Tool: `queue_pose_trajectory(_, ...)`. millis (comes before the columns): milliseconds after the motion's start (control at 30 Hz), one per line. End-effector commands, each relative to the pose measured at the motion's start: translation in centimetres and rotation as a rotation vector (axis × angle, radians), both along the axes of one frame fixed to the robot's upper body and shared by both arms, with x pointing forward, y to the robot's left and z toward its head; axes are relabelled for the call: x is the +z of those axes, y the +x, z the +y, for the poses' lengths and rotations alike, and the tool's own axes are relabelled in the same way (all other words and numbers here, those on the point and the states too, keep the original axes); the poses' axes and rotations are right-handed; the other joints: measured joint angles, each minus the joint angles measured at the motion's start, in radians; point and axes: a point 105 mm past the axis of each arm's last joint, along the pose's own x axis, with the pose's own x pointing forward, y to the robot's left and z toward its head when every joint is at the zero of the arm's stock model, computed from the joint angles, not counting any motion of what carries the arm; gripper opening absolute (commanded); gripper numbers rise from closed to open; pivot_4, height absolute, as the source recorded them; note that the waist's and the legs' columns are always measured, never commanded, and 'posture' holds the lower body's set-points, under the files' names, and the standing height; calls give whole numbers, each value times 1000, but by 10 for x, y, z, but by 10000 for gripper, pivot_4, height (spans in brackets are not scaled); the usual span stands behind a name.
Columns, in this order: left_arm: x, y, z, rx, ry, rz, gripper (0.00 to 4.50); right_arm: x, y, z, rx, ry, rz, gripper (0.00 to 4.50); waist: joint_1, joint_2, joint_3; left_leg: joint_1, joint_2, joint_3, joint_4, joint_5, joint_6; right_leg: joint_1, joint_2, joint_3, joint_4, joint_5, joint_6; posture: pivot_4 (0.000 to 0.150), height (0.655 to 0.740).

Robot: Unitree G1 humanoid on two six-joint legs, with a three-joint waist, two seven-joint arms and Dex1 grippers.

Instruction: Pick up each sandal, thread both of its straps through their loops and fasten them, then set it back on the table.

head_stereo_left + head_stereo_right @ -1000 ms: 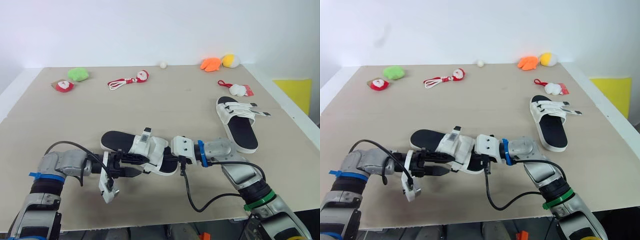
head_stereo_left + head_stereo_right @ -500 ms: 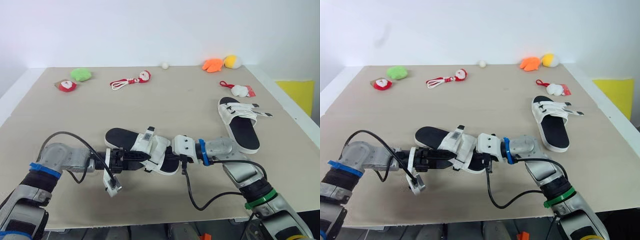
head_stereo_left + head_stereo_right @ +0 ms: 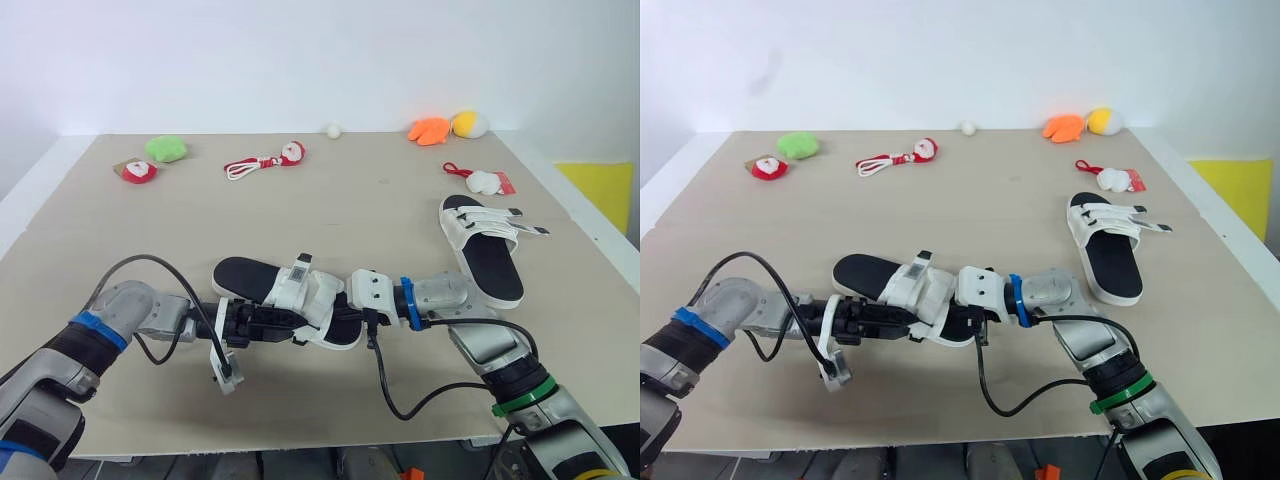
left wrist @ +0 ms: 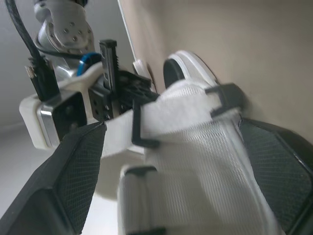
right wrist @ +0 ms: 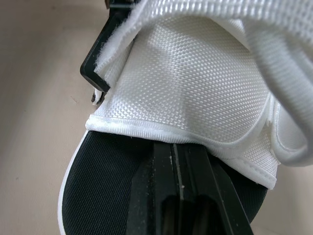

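Note:
One white sandal with a black footbed (image 3: pixel 285 298) lies near the table's front middle, straps standing loose. My left gripper (image 3: pixel 288 325) reaches in from the left. Its two dark fingers (image 4: pixel 73 181) stand open on either side of the sandal's white upper (image 4: pixel 195 166). My right gripper (image 3: pixel 336 320) comes from the right into the sandal's other end. There its fingers (image 5: pixel 177 161) are shut together on the footbed, tips hidden under the white upper (image 5: pixel 195 83). The second sandal (image 3: pixel 485 255) lies flat at the right, apart from both grippers.
Small toys line the far edge: a green plush (image 3: pixel 166 149), a red Santa toy (image 3: pixel 137 171), a Santa on a red cord (image 3: pixel 265 160), a white ball (image 3: pixel 333 129), orange and yellow plush (image 3: pixel 445 127). Another Santa toy (image 3: pixel 485 181) lies beyond the second sandal.
My left gripper has moved only slightly, and its fingers still flank the upper. The right gripper has stayed in the sandal. The camera shifted slightly.

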Motion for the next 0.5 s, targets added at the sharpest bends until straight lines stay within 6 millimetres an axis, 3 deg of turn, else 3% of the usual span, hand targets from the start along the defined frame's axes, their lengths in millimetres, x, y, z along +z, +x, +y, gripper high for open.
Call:
queue_pose_trajectory(33, 7, -5, -11, -48, -45, -5, 44730, -34, -4, -13, -54, -105, 100, 0, 0, -1, 0, 0, 0, 0, 0, 0, 0, 0, 0, 0, 0, 0, 0, 1500, 7400)
queue_pose_trajectory(333, 7, -10, -15, -82, -51, 21, 44730, -34, -5, -13, -57, -105, 100, 0, 6, -1, 0, 0, 0, 0, 0, 0, 0, -1, 0, 0, 0, 0, 0, 1500, 7400)
queue_pose_trajectory(433, 4, -17, -15, -113, -36, 56, 36250, -34, -5, -13, -58, -106, 99, 0, 6, -1, 0, 0, 0, 0, -1, 0, 0, -1, 0, 0, 0, 0, 0, 1500, 7400)
queue_pose_trajectory(500, 1, -22, -14, -132, -19, 74, 27590, -34, -5, -13, -58, -106, 99, 0, 6, -1, 1, 0, 0, 0, -1, 0, 0, -1, 0, 0, 0, 0, 1, 1500, 7400)
